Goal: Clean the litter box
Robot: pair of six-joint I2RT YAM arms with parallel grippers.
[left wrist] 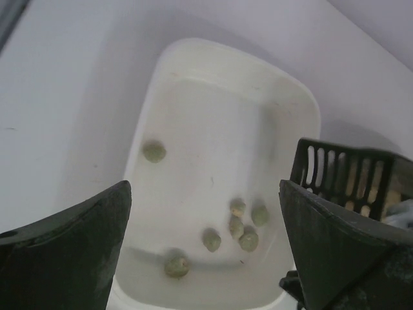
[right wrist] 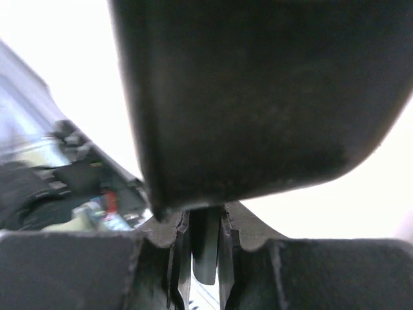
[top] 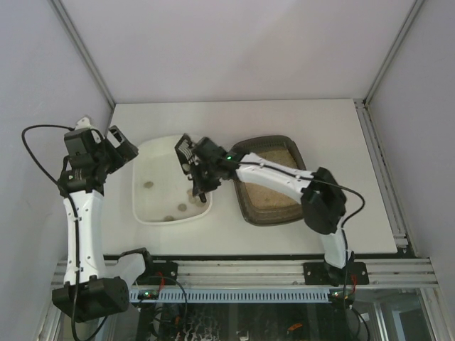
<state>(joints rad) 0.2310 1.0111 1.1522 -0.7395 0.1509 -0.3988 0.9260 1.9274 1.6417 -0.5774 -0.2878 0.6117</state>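
A white tray is seen from above on the pale tabletop. Seven small greenish-beige lumps are lying on its floor. One lump is alone near the left wall, five lumps are gathered close together toward the right, and one more is lying near the front wall. A dark slotted scoop is seen at the right side of the tray, partly hidden behind the right jaw. The left jaws are seen as two dark shapes in the lower corners, standing wide apart.
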